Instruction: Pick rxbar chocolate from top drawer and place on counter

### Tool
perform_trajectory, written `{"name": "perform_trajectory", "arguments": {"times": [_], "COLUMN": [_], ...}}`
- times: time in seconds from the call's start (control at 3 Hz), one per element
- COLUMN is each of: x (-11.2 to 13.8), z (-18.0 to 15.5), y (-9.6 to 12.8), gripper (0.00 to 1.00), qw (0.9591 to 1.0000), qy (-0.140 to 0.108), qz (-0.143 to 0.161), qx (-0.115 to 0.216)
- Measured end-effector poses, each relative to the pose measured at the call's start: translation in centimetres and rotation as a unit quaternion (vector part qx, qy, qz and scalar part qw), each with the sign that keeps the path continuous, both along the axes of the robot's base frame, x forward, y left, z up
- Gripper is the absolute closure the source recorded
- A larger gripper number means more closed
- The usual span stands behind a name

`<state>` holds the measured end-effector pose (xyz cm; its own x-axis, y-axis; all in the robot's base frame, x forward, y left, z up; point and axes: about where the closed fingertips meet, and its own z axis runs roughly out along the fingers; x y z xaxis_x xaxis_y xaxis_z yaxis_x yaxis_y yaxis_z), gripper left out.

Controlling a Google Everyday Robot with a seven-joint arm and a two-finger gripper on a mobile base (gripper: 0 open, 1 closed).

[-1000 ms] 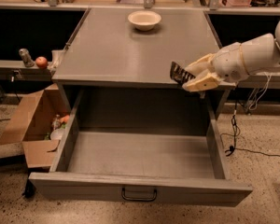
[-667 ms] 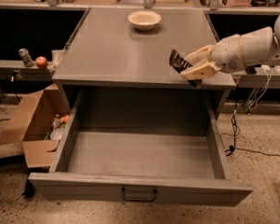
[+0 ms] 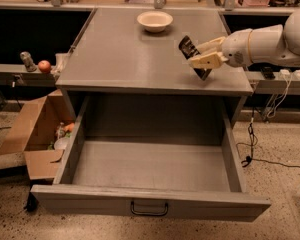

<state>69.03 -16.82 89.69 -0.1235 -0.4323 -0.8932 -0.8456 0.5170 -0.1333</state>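
Across the middle of the scene lies the grey worktop [image 3: 120, 59]; below its near edge the top drawer [image 3: 150, 204] stands pulled out, its floor bare. Toward the far edge sits a cream bowl [image 3: 155, 20]. Over the worktop's right side hangs the claw [image 3: 197, 55], closed on the rxbar chocolate [image 3: 188, 46] — held tilted; whether its lower end touches the surface cannot be told. Judged light, flat and slick-wrapped, slightly yielding, the bar is best pinched near mid-length with modest force.
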Motion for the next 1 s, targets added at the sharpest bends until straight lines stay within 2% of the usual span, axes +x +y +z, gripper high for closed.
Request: {"name": "perform_trajectory", "arguments": {"times": [0.33,0.67,1.0], "x": [1.8,3.4,5.2], "z": [0.2,-0.1,-0.2], "y": [0.6,0.6,0.9], "gripper": [1.0,1.0,1.0], "qw": [0.9961,0.9901,0.9857], "qy": [-0.007,-0.011,-0.008], "qz": [-0.087,-0.14,-0.168], "qx": [0.012,0.009,0.006]}}
